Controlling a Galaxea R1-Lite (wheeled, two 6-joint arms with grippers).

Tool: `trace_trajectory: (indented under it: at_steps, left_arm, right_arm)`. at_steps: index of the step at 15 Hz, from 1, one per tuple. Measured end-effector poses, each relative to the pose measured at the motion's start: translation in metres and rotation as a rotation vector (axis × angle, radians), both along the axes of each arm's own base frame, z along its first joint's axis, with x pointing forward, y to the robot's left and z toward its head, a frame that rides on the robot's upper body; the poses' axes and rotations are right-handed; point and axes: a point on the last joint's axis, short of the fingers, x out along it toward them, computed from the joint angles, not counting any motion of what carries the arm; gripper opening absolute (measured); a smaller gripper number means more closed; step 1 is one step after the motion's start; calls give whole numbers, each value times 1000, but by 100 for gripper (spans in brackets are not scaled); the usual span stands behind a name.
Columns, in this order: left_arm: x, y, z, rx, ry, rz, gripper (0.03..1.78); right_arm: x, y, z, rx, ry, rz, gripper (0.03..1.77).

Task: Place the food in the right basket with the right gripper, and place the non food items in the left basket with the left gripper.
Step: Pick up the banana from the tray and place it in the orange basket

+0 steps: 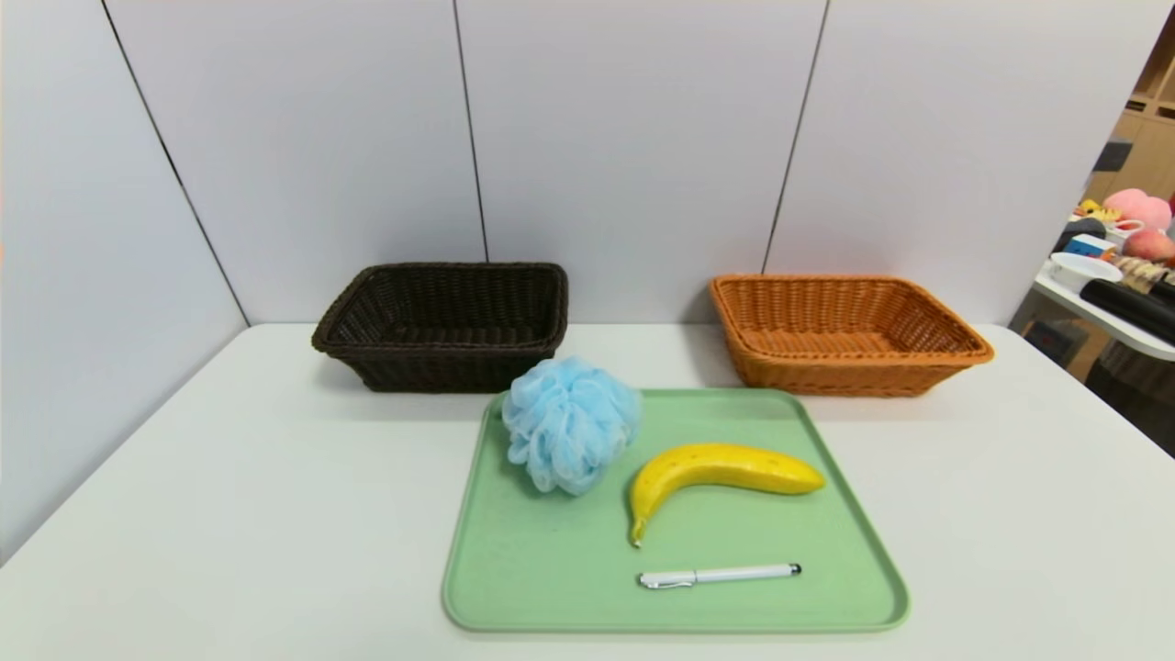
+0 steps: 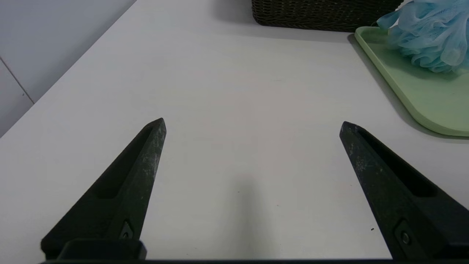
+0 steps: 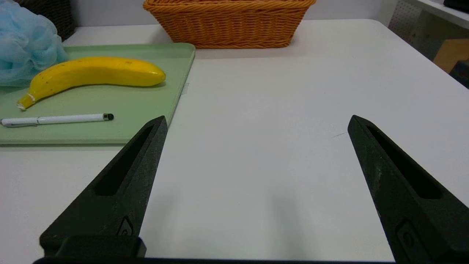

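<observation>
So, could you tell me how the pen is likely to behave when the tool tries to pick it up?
The pen is slim and round, lying flat on the smooth tray, so it will probably roll if nudged sideways. It looks rigid and likely light. Sitting so low, it may slip from the pointed fingers unless they close squarely across it.

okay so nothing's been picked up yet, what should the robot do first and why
Probably send the right gripper toward the banana on the green tray. Both grippers are open, empty and short of the tray, both baskets look empty, and the banana lies clear of the bath pouf and the pen, on the side of the orange basket.
</observation>
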Motion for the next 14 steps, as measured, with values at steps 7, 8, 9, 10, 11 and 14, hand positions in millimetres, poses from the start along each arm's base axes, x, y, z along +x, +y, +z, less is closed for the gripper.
trace_trajectory:
  at_steps: [7,8,9,10,11,14]
  left_arm:
    - [0,0,0,-2,0,0,169]
    - [0,0,0,-2,0,0,169]
    - [0,0,0,-2,0,-1,169]
    - [0,0,0,-1,0,-1,169]
    - [0,0,0,0,0,-1,169]
    - [0,0,0,5,0,0,169]
  right_arm:
    - [0,0,0,3,2,0,170]
    - [0,0,0,4,2,0,170]
    - [0,0,0,4,2,0,170]
    - [0,0,0,3,3,0,170]
    - [0,0,0,3,3,0,170]
    - [0,0,0,-4,1,3,170]
